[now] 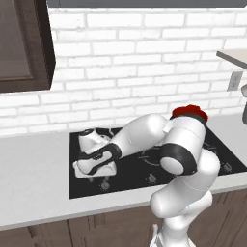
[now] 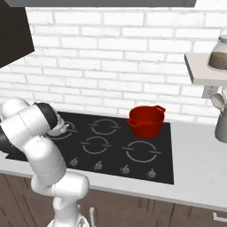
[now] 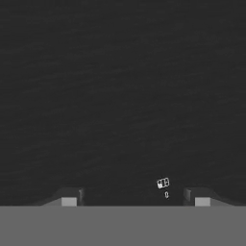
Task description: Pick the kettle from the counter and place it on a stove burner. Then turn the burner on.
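Kettle point(image 2: 59, 128) set on cooktop point(image 2: 164, 150); gripper point(image 3: 135, 197) low over front knobs point(image 1: 104, 185) — jaws wide, empty, apparently for switching on.

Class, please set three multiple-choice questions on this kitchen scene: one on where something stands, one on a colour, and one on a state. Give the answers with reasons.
1. Where does the red pot stand?
A. On the counter left of the stove
B. On the back right of the black cooktop
C. On the wall shelf

2. What is the wall behind the stove like?
A. White brick
B. Green tile
C. Bare wood

3. How is the gripper?
A. Shut on the kettle
B. Open, holding nothing
C. Shut on a pot handle

Answers:
1 B, since the pot sits on the glass at its far right corner.
2 A, since pale bricks with grey joints run across it.
3 B, since the hand view shows the fingertips wide apart over bare black glass.
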Robot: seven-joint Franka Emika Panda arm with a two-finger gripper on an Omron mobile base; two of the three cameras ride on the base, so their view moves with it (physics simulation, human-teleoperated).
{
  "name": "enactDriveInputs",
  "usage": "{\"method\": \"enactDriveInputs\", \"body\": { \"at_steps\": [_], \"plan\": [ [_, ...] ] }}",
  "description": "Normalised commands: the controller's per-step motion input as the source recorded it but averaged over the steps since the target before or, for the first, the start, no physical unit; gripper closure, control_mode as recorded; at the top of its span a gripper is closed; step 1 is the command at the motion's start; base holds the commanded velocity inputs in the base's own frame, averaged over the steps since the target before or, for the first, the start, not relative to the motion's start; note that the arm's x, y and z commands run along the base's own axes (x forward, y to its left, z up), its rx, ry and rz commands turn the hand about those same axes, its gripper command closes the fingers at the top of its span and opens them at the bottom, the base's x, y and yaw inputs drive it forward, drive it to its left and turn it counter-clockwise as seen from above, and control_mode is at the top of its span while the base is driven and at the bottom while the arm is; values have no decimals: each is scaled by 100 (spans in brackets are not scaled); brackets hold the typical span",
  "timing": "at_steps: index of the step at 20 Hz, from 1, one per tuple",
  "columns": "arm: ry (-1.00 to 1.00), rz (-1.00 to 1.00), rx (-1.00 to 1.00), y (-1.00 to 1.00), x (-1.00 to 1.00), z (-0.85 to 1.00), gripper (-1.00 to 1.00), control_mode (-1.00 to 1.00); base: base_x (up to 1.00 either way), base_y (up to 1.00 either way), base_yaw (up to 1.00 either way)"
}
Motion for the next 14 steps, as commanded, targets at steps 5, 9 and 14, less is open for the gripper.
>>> {"method": "enactDriveInputs", "body": {
  "at_steps": [5, 9, 14],
  "plan": [
    [-4, -1, 2, -17, -19, 0, -100, -100, 0, 0, 0],
    [-13, 0, 17, -73, -43, 0, -100, -100, 0, 0, 0],
    [-4, -2, 13, -42, -12, -3, -100, -100, 0, 0, 0]
  ]
}}
